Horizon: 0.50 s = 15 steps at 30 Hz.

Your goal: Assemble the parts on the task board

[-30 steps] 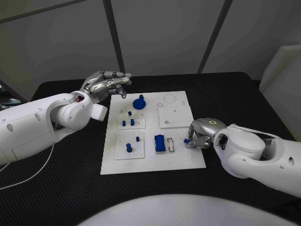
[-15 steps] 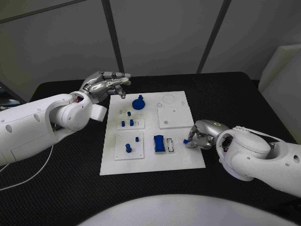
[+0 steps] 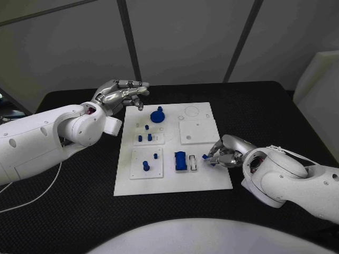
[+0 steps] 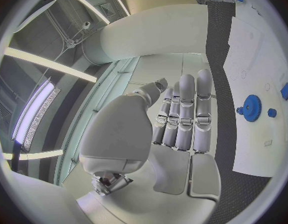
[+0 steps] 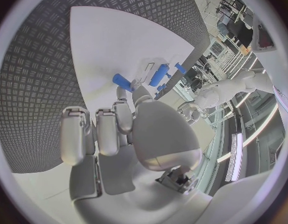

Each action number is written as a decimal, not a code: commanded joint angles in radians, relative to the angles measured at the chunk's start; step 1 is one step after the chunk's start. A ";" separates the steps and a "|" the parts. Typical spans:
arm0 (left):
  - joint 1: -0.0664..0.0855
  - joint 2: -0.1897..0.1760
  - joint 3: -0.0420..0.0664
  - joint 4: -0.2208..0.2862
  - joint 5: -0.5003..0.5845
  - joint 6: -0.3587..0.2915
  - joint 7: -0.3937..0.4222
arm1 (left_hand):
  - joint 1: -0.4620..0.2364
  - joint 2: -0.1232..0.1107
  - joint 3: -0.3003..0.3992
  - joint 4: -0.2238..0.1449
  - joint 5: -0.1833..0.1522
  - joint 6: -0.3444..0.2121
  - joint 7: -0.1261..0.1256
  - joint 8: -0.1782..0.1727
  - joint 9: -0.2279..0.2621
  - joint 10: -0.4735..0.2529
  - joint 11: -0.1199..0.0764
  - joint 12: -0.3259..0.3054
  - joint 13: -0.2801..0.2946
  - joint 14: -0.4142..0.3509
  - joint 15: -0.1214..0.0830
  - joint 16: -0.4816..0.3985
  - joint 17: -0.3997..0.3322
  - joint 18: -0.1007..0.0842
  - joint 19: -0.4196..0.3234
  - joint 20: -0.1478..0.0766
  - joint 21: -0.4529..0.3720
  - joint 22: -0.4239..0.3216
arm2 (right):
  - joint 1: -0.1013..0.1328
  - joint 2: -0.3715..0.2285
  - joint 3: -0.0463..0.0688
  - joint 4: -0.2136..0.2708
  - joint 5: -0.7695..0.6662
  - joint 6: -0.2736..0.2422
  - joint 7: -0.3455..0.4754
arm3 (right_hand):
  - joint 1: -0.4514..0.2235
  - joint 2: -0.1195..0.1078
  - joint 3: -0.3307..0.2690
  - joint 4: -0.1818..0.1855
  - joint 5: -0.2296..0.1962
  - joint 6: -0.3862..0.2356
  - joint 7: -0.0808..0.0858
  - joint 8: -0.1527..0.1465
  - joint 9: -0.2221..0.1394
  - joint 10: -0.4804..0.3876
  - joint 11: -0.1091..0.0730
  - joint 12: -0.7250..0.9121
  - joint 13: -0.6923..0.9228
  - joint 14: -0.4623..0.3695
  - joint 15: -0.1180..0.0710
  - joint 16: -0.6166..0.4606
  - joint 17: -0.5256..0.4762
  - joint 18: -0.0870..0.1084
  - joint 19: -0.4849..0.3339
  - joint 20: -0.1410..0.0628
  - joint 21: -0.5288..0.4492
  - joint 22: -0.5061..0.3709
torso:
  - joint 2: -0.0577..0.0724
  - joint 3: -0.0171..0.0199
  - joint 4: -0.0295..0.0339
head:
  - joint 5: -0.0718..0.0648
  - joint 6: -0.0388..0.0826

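So, left hand (image 3: pixel 120 94) is hovering over the table (image 3: pixel 78 211) just past the board's far left corner, fingers curled together, gripping nothing. White board (image 3: pixel 207 182) is sitting mid-table. Blue gear (image 3: pixel 157 115) is standing near its far edge; small blue pegs (image 3: pixel 144 138) are standing in the left plates nearer in, and a blue block (image 3: pixel 180 161) is lying right of them. Right hand (image 3: pixel 224 154) is hovering at the board's right edge, pinching a small blue part (image 3: pixel 205 156) over the board, just right of the block.
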 commanded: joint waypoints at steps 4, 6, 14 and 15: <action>0.001 0.000 0.001 0.003 0.004 0.009 0.002 | -0.003 0.003 -0.005 -0.003 -0.003 -0.004 0.000 -0.005 -0.001 -0.007 -0.001 0.006 0.001 -0.007 0.002 0.005 -0.001 0.012 -0.003 0.003 -0.006 -0.002 | 0.002 0.021 0.002 -0.005 0.083 -0.061 0.020 | -0.029 -0.010 0.012 0.006 0.021 0.012 0.001 -0.006 -0.001 0.011 -0.004 -0.002 0.008 0.057 0.003 -0.001 0.012 -0.016 0.029 0.001 0.004 0.153 | 0.000 0.0005 -0.0020 | 0.004 -0.002; 0.002 0.001 0.001 0.003 0.004 0.009 0.002 | -0.003 0.003 -0.005 -0.003 -0.003 -0.004 0.000 -0.005 -0.001 -0.007 -0.001 0.006 0.001 -0.007 0.002 0.005 -0.001 0.012 -0.003 0.003 -0.006 -0.002 | 0.002 0.028 0.002 -0.010 0.090 -0.055 0.019 | -0.038 -0.017 0.015 0.008 0.040 0.015 0.000 -0.007 -0.001 0.011 -0.004 -0.002 0.007 0.057 0.002 -0.001 0.011 -0.016 0.029 0.001 0.004 0.153 | 0.000 0.0001 -0.0016 | 0.004 -0.002; 0.002 0.001 0.001 0.004 0.004 0.009 0.002 | -0.001 0.003 -0.004 -0.004 -0.003 -0.004 0.001 -0.005 -0.001 -0.007 0.000 0.007 0.001 -0.007 0.002 0.005 -0.002 0.012 -0.003 0.003 -0.007 -0.002 | 0.002 0.062 0.002 -0.027 0.114 -0.031 0.018 | -0.063 -0.026 0.015 0.020 0.053 0.023 -0.001 -0.007 -0.001 0.012 -0.005 -0.002 0.008 0.057 0.002 0.000 0.013 -0.017 0.030 0.000 0.004 0.154 | 0.000 0.0003 -0.0019 | 0.006 -0.003; 0.002 0.001 0.001 0.004 0.004 0.009 0.002 | -0.001 0.003 -0.004 -0.004 -0.003 -0.004 0.001 -0.005 -0.001 -0.007 0.000 0.007 0.001 -0.007 0.002 0.005 -0.002 0.012 -0.003 0.003 -0.007 -0.002 | 0.002 0.067 0.002 -0.030 0.117 -0.027 0.018 | -0.068 -0.028 0.014 0.024 0.057 0.025 -0.002 -0.007 -0.001 0.012 -0.005 -0.002 0.007 0.057 0.002 -0.001 0.012 -0.016 0.029 0.000 0.004 0.154 | 0.001 0.0002 -0.0016 | 0.006 -0.003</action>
